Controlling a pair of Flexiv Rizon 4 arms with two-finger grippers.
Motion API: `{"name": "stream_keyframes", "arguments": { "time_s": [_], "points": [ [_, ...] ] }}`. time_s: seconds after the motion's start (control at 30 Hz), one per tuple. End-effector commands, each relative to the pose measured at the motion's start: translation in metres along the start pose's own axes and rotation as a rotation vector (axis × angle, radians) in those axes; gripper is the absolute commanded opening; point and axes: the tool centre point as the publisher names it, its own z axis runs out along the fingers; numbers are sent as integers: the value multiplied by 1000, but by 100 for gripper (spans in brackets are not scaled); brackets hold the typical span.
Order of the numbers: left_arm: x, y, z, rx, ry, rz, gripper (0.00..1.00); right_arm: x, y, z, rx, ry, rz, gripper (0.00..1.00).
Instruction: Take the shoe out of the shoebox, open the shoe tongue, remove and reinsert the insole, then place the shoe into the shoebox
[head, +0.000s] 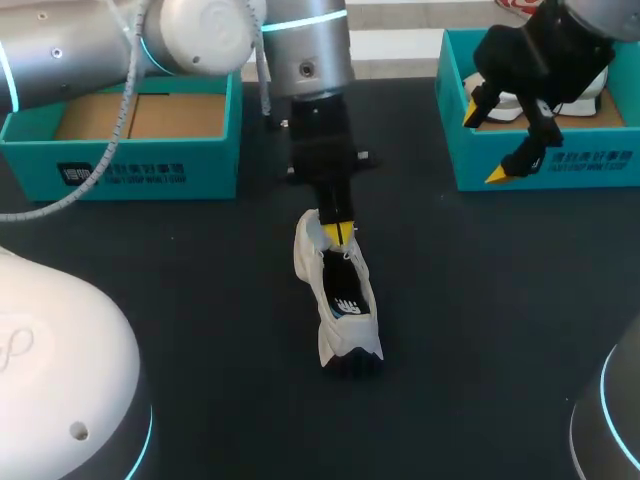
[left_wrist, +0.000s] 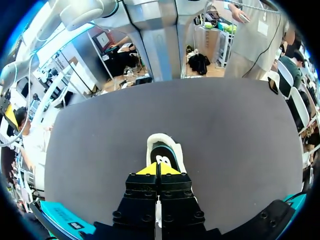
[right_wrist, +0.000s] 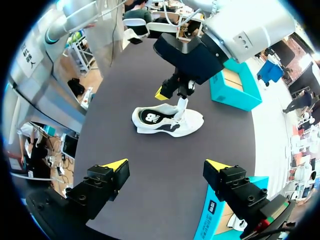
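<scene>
Your left fingers (left_wrist: 150, 169) seem closed on the shoe (head: 335, 335) on the worktop (head: 480, 300); your right fingers (right_wrist: 112, 166) hang open above the shoebox (head: 540, 165).

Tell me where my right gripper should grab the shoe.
Probably the heel, from above, straddling its two sides. The shoe stands upright on its sole, and the left gripper pinches the tongue, leaving the heel free.
</scene>
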Motion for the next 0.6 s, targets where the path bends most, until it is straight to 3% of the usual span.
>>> {"name": "stream_keyframes", "arguments": {
  "time_s": [0.03,0.47,0.6],
  "points": [
    [-6,0,21,-5,27,-10,0,-3,1,1,2,5,0,100],
    [5,4,60,-30,94,-101,0,-3,1,1,2,5,0,100],
    [7,5,73,-80,108,-128,0,-3,1,1,2,5,0,100]
  ]
}}
